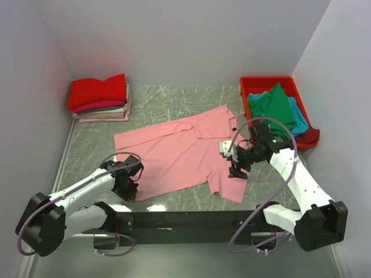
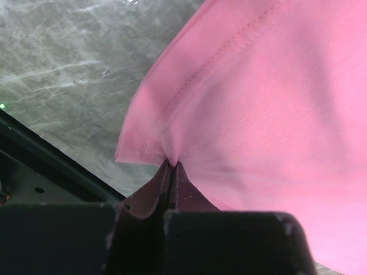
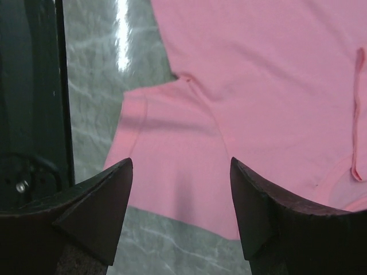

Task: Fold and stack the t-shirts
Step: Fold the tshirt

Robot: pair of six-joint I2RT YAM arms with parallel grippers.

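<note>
A light pink t-shirt (image 1: 179, 153) lies spread flat on the marbled table, its top half partly folded over. My left gripper (image 1: 132, 186) is shut on the shirt's near-left hem corner (image 2: 150, 150); in the left wrist view the cloth puckers between the closed fingertips. My right gripper (image 1: 236, 168) hovers open over the shirt's right sleeve (image 3: 172, 166), its two dark fingers (image 3: 106, 200) wide apart with nothing between them. Green and teal-blue t-shirts (image 1: 278, 107) lie heaped in the red bin (image 1: 272, 83). Folded t-shirts (image 1: 99, 97), red on top, are stacked at the back left.
A black rail (image 1: 191, 220) runs along the table's near edge between the arm bases. White walls close in the left, back and right sides. The red bin stands at the back right corner.
</note>
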